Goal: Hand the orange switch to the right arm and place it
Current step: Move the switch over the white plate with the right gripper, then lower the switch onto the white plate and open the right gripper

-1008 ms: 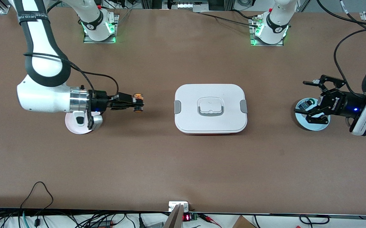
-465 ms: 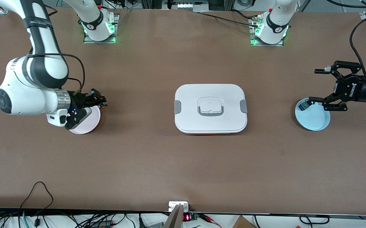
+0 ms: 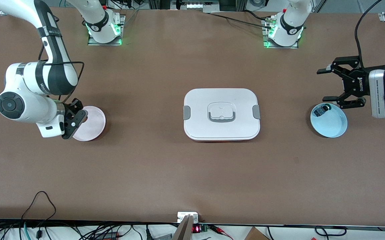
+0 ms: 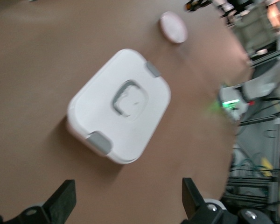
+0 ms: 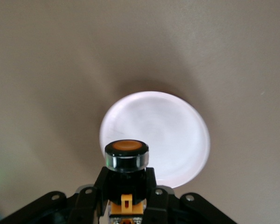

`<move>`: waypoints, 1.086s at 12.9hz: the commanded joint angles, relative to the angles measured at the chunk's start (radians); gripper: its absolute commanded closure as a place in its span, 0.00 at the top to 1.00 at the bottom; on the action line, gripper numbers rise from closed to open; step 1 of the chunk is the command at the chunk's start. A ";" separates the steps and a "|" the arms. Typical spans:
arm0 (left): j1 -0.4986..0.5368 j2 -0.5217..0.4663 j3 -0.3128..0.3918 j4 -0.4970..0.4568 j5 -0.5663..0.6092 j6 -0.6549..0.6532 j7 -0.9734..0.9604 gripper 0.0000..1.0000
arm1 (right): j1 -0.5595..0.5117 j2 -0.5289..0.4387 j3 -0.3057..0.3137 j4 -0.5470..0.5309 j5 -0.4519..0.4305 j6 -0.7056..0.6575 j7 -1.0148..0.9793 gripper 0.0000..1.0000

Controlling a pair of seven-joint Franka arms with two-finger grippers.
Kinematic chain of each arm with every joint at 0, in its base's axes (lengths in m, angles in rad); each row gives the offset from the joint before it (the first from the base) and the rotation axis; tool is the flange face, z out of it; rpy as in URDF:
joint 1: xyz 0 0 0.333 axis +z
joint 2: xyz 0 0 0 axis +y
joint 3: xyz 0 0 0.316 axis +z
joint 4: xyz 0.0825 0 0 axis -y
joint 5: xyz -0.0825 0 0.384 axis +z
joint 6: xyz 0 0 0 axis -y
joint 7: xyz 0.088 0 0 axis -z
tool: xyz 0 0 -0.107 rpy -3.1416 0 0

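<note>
**Orange switch pinched in the right gripper above the pink plate**

From my station I see the brown table [image 3: 166, 173] filling the front view, with the two arm bases along its edge by the robots. The biggest thing on it is the white lidded container [image 3: 221, 114] at the centre, its lid on, a grey clip at each end and a grey-framed handle in the middle.

The right arm [image 3: 36, 86] bends down at its own end of the table, and its wrist hangs over the edge of the pink plate [image 3: 91, 124]. In the front view the right gripper [image 5: 126, 189] is mostly hidden under that wrist, but its own camera shows it plainly: the slim black fingers are pressed in on the orange switch [image 5: 126, 161], holding it by its black body with the orange button face turned toward the camera. The switch is in the air above the plate, not resting on it.

The left arm [image 3: 384, 88] waits at the other end. The left gripper [image 3: 327, 85] has its linkage fingers [image 3: 323, 70] spread wide with nothing between them, over bare table just beside the light blue plate [image 3: 334, 126].

On that blue plate lies a small black switch [image 3: 321, 110]; I cannot make out its cap colour.
</note>
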 commanded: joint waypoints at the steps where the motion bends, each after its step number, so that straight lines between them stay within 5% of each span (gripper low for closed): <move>1: -0.126 -0.119 0.138 -0.131 0.092 0.118 -0.008 1.00 | -0.035 -0.018 0.018 -0.094 -0.066 0.140 -0.181 0.14; 6: -0.141 -0.269 0.213 -0.248 0.211 0.357 -0.140 1.00 | -0.080 -0.016 0.018 -0.329 -0.089 0.479 -0.348 0.14; 11: -0.222 -0.341 0.227 -0.315 0.473 0.353 -0.419 1.00 | -0.052 -0.010 0.018 -0.403 -0.089 0.588 -0.360 0.14; 14: -0.239 -0.383 0.250 -0.393 0.526 0.341 -0.636 1.00 | -0.052 0.010 0.020 -0.410 -0.089 0.619 -0.360 0.14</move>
